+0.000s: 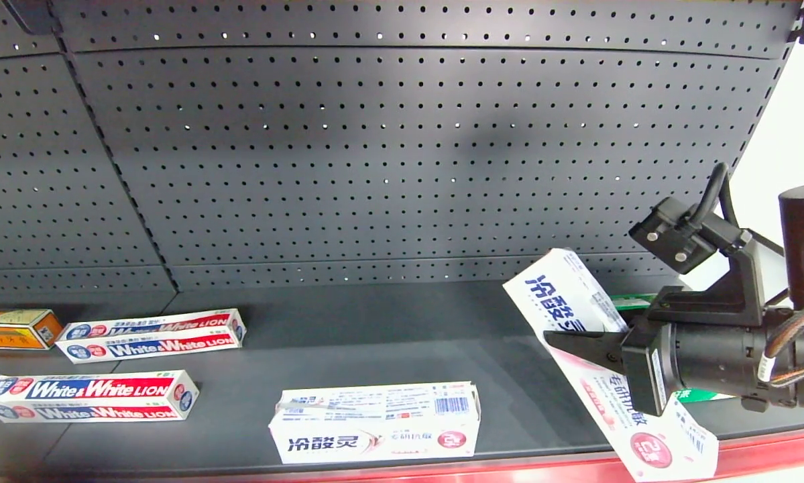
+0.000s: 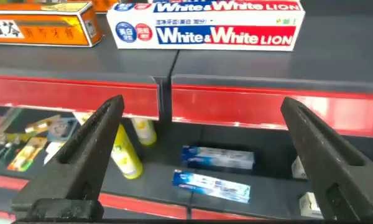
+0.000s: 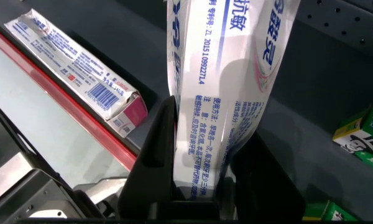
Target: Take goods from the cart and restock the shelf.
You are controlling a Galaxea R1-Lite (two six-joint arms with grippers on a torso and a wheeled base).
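Note:
My right gripper [image 1: 576,343] is shut on a white toothpaste box [image 1: 566,288], holding it tilted above the right front part of the dark shelf [image 1: 388,322]. The right wrist view shows the same box [image 3: 224,62] clamped between the gripper [image 3: 202,165] jaws. A matching white box [image 1: 375,422] lies flat near the shelf's front edge, at the centre. My left gripper [image 2: 199,155] is open with nothing in it, in front of the red shelf lip [image 2: 236,102], below the shelf level.
Two red-and-blue toothpaste boxes [image 1: 150,334] [image 1: 90,396] and an orange box [image 1: 13,327] lie at the shelf's left. Green boxes [image 3: 360,137] sit to the right of the held box. A lower level holds yellow bottles [image 2: 127,155] and blue boxes [image 2: 217,158].

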